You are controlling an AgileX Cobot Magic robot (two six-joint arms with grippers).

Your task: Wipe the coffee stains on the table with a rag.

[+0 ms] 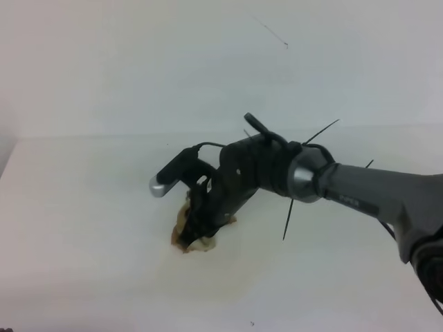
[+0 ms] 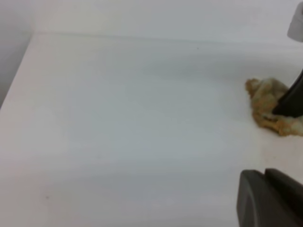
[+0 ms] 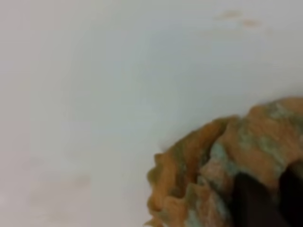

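The rag [image 1: 183, 227] is a crumpled beige wad soaked orange-brown, lying on the white table [image 1: 83, 207] left of the middle. My right gripper [image 1: 197, 232] reaches across from the right, points down and is shut on the rag, pressing it to the table. In the right wrist view its dark fingers [image 3: 251, 203] dig into the rag's folds [image 3: 208, 161]. The coffee stains show only as faint tan traces [image 3: 234, 15] on the table and a pale smear [image 1: 208, 259] in front of the rag. In the left wrist view the rag [image 2: 265, 101] lies at the right, and only a dark part of my left gripper [image 2: 270, 198] shows.
The table's back edge meets a white wall [image 1: 138, 69]. The right arm's grey link [image 1: 374, 194] stretches over the table's right half with black cable ties sticking out. A grey gap [image 2: 12, 56] lies past the table's left edge.
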